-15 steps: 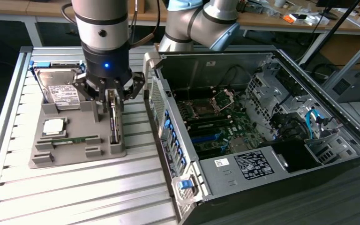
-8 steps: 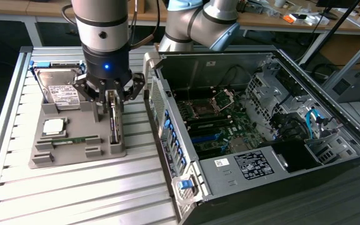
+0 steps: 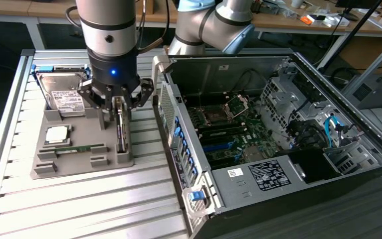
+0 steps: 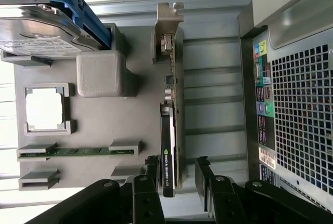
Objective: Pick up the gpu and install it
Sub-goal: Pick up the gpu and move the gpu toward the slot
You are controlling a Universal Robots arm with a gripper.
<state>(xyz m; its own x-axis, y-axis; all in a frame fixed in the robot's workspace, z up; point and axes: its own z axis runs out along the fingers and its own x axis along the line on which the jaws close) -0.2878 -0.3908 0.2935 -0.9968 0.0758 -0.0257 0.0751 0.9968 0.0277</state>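
The gpu [image 3: 121, 133] stands on its edge in a slot of the grey tray [image 3: 78, 164], near the tray's side that faces the computer case. In the wrist view the gpu [image 4: 170, 125] shows as a thin green board with a black cooler and a metal bracket at its far end. My gripper [image 3: 119, 105] hangs straight above it, open. Its two black fingers [image 4: 151, 168] stand on either side of the card's near end, and my gripper [image 4: 176, 170] is not closed on it.
The tray [image 4: 104, 120] also holds a silver hard drive [image 3: 65, 97] with a blue caddy, a square processor [image 3: 57, 133] and a narrow green memory stick [image 3: 78, 148]. The open computer case [image 3: 264, 134] lies at the exterior view's right, its rear panel [image 4: 291, 94] close beside the gpu.
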